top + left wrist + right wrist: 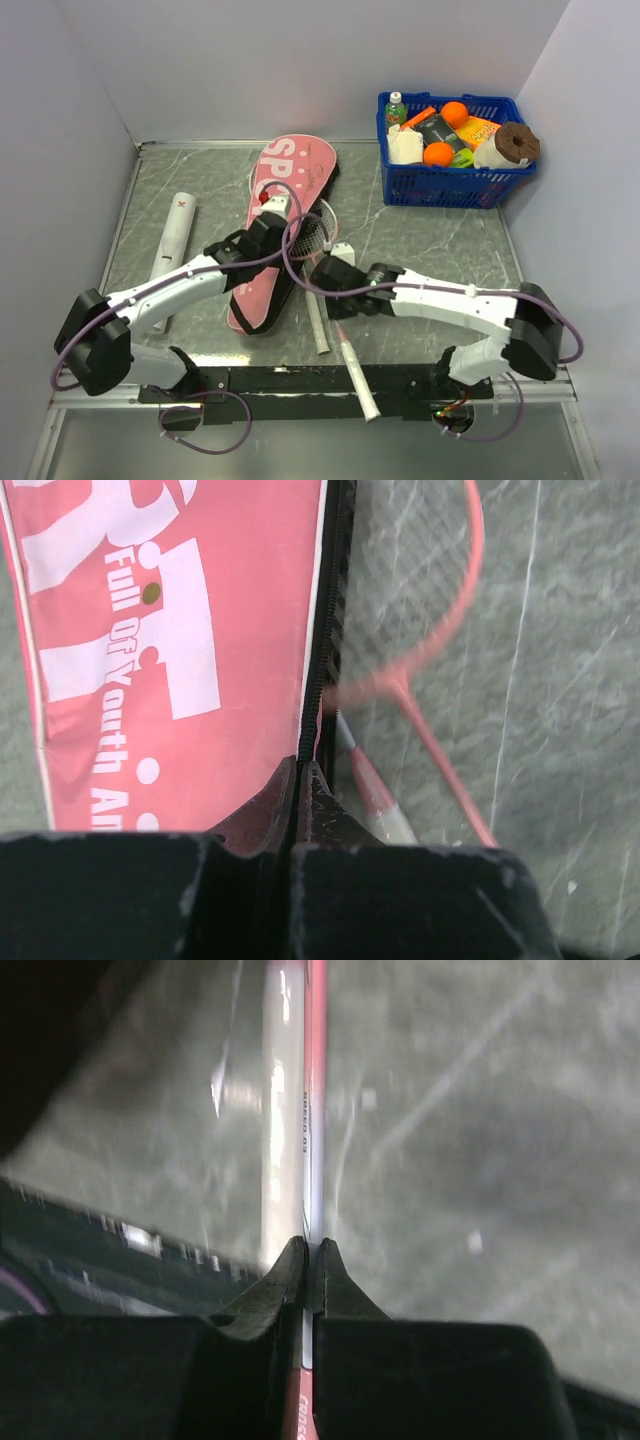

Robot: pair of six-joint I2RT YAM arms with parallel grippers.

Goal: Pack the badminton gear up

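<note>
The pink racket-shaped bag (pixel 290 190) with white lettering lies in the middle of the table. My left gripper (pixel 272 212) is shut on its black zipper edge (pixel 318 670); in the left wrist view the gripper (pixel 303 770) pinches that edge. Beside the bag, a pink racket head (pixel 445 600) is held above the table. My right gripper (pixel 322 272) is shut on a thin pink-and-white racket shaft (pixel 314 1110); in the right wrist view the gripper (pixel 312 1248) has the shaft between its tips. Two pale handles (pixel 318 328) (pixel 358 378) point toward the near edge. A white tube (pixel 176 232) lies at the left.
A blue plastic basket (pixel 450 185) holding oranges, a bottle and packets stands at the back right corner. Grey walls close the table on the left, back and right. The black base rail (pixel 300 380) runs along the near edge.
</note>
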